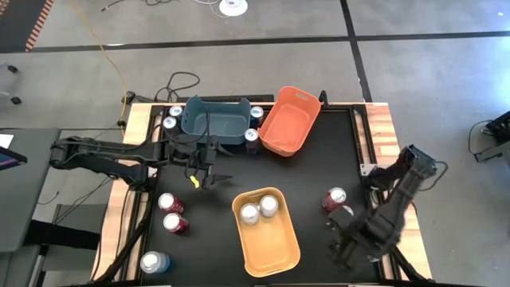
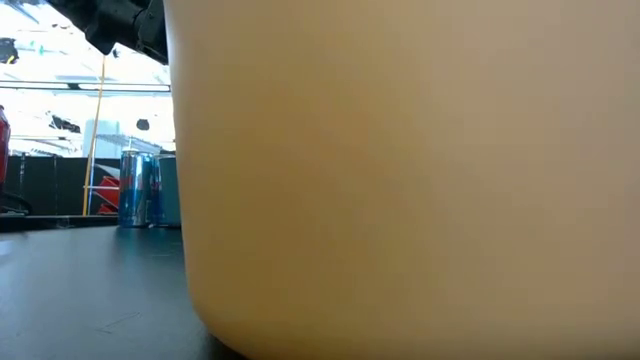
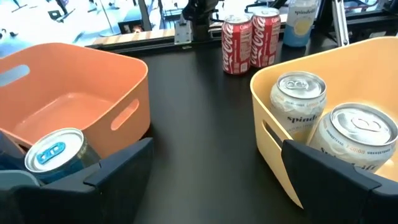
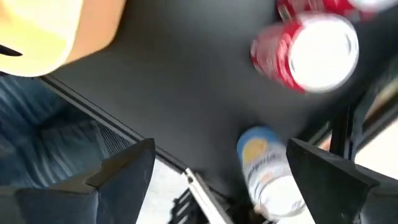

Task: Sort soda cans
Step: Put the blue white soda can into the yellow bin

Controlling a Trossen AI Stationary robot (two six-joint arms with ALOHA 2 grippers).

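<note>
Two silver soda cans (image 1: 260, 210) stand in the yellow-orange bin (image 1: 275, 257). Red cans stand left of it (image 1: 172, 213) and at the right (image 1: 335, 198). A pale blue can (image 1: 154, 262) stands near the left front corner. Dark blue cans (image 1: 172, 117) ring the teal bin (image 1: 215, 119), and one (image 3: 55, 152) stands by the orange bin (image 1: 291, 123). My left gripper (image 1: 211, 174) hovers open between the teal and yellow-orange bins. My right gripper (image 1: 351, 235) points down, open, above the table's right front; a pale can (image 4: 267, 174) and red cans (image 4: 311, 53) stand below it.
The three bins fill the table's middle and far side. In the low view the yellow-orange bin's wall (image 2: 400, 180) blocks nearly everything. Wooden rails (image 1: 382, 127) edge the black tabletop. Bare black surface (image 1: 319, 171) lies between the orange bin and the right-hand red can.
</note>
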